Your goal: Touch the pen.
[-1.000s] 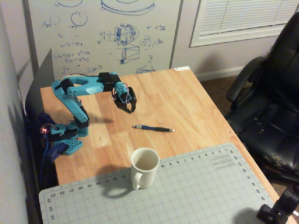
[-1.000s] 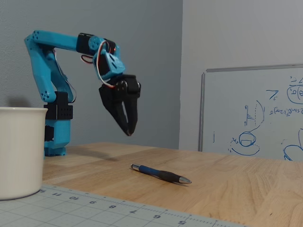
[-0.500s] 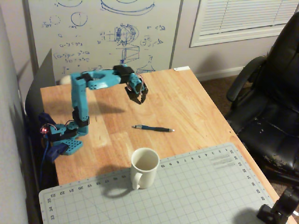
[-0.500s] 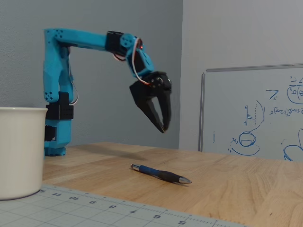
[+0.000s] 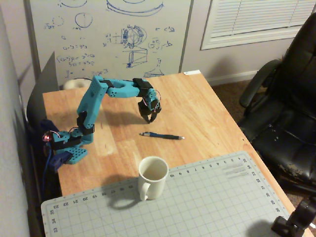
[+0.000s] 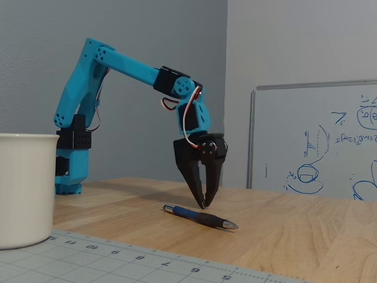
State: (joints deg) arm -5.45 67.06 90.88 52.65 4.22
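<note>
Table [image 5: 197,106]: wooden, carrying everything.
Cutting mat [image 5: 207,197]: covering the near end, clear of my work.
White mug [image 5: 152,177]: standing on the mat's edge, near the pen, uninvolved.
My arm: reaching forward and down.
My pincer [image 6: 203,206]: pointing downward, fingertips nearly together, grasping nothing, hovering just behind the pen.
Pen [image 6: 199,216]: lying flat on bare wood, seemingly untouched.

Dim warm indoor light, soft grainy pictures, faint shadows on the table [image 5: 197,106]

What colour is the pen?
Dark blue and black with a silvery tip, clearest in the low fixed view.
</note>
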